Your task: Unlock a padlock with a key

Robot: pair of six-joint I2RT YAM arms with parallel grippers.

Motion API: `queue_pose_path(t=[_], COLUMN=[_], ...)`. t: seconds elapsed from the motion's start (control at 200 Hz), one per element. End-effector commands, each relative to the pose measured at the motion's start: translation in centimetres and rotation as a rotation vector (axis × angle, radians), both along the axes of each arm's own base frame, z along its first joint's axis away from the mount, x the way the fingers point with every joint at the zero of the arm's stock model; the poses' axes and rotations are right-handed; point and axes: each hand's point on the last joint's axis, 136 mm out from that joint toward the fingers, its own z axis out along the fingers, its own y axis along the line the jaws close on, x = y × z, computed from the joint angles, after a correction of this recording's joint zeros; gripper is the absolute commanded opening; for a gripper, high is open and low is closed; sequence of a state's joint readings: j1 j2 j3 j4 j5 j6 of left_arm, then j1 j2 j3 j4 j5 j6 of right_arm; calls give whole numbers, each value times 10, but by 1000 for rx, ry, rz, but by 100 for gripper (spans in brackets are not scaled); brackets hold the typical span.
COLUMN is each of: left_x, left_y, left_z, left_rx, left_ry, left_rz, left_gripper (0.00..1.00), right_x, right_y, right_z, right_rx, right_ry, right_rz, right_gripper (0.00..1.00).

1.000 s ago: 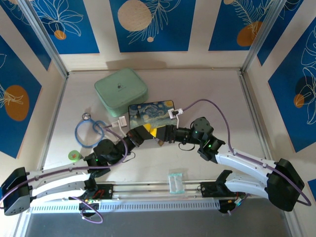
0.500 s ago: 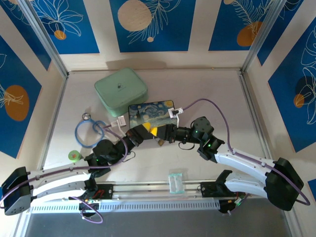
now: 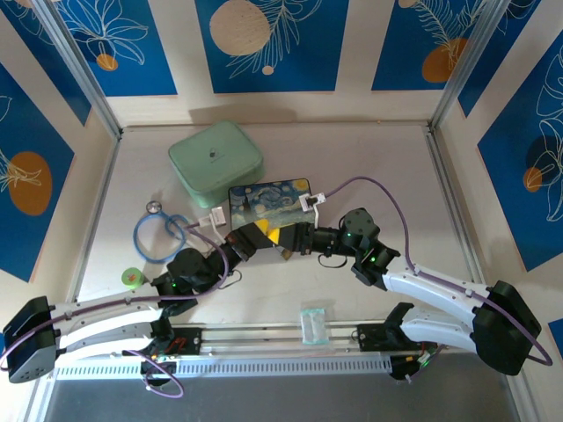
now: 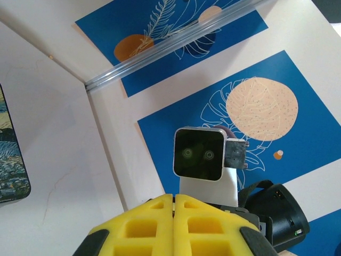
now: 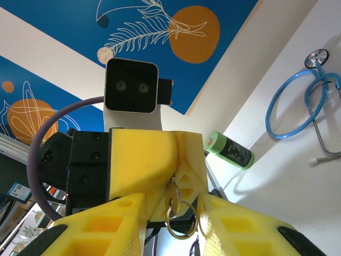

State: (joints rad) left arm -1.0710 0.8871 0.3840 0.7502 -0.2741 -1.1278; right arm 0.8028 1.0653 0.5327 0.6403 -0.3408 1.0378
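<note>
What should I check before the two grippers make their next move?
1. Left gripper shut: ok.
2. Right gripper with fingers apart: ok.
3. Metal ring sitting between the right fingers: ok.
4. Ring touching neither right finger: cannot tell.
5. Key lined up with padlock: cannot tell.

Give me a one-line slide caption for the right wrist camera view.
Left gripper dangles a small metal ring between the open yellow fingers of the right gripper; blue stethoscope behind.
</note>
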Motion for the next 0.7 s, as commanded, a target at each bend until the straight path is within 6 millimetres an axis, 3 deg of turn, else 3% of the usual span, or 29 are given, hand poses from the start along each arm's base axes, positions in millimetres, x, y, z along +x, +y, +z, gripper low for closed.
queue_pose_path(t=[0.0,0.245,0.53,0.695], left_x=[0,0,1,4], left_y=[0,-1,2,4], left_z=[2,-6,-11,-17], left_rx=[-9,-11,10,33], left_ry=[1,24,40,60], left_rz=[-3,-13,3,24], left_gripper=[0,0,0,0], right_x=[3,6,3,0], right_y=[3,3,-2,-6], right_z=[6,10,5,-7], right_rx=[10,19,14,-19], right_ry=[-31,-54,-51,-32], right_rz=[-4,-19,-25,-34], right_gripper=[30,12,1,0])
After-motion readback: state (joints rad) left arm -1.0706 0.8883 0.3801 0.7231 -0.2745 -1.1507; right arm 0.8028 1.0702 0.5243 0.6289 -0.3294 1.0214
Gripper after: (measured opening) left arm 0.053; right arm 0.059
